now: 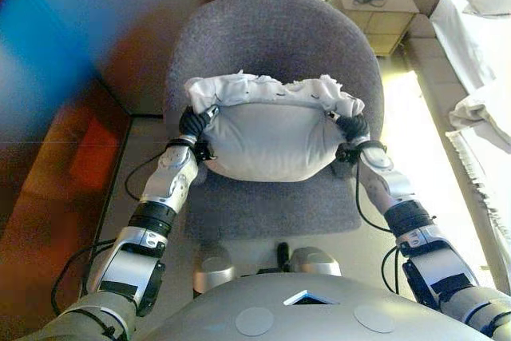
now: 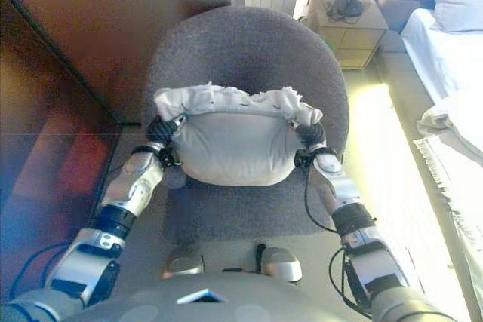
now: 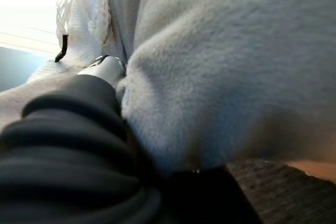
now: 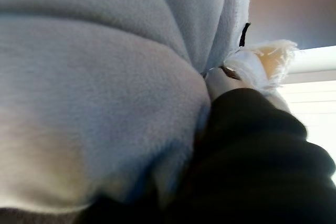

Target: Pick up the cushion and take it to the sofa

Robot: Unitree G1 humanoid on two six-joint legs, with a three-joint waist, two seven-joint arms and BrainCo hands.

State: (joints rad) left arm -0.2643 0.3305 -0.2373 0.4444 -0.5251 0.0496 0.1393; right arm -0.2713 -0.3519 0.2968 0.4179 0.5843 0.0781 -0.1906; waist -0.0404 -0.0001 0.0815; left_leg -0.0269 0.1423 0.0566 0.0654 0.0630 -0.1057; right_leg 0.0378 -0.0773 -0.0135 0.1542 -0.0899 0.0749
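A pale grey cushion (image 1: 271, 141) with a white fringed top edge (image 1: 271, 89) is held between my two hands over the seat of a round grey armchair (image 1: 271, 29). My left hand (image 1: 194, 123) is pressed into the cushion's left end. My right hand (image 1: 352, 128) is pressed into its right end. Both hands are largely visible outside the fabric. In the left wrist view the cushion (image 3: 226, 66) fills the picture past the hand's dark cover (image 3: 68, 145). The right wrist view shows the same, cushion (image 4: 94, 87) beside dark cover (image 4: 262, 161).
A brown wall or cabinet (image 1: 80, 77) stands close on the left. A small bedside table (image 1: 375, 1) with a lamp base stands behind the chair to the right. A bed (image 1: 479, 29) with a white fringed blanket (image 1: 483, 133) runs along the right side.
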